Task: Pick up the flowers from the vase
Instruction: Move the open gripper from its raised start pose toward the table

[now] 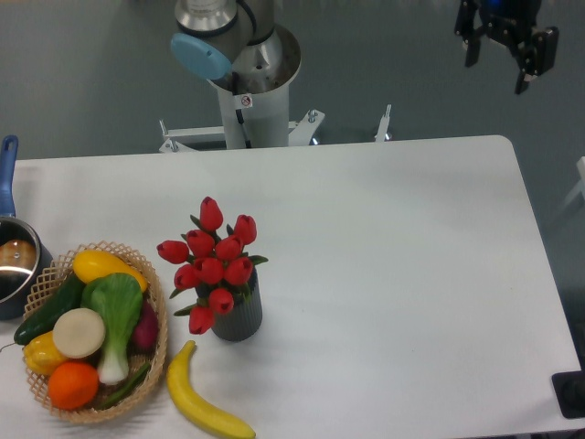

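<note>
Flowers (pixel 212 265): about ten glossy red tulip buds, oval, with green leaves, standing in the vase (pixel 239 315) at lower centre-left of the frame. Vase: one, dark grey, cylindrical, finely ribbed, upright on the smooth white table (pixel 393 265). Gripper (pixel 508 41): upper right corner, well apart from the flowers, black fingers spread, holding nothing. One woven wicker basket (pixel 157 343) of mixed produce at lower left; one yellow curved banana (pixel 203 407) just below the vase; one metal pot (pixel 16 267), blue-handled, at left edge.
</note>
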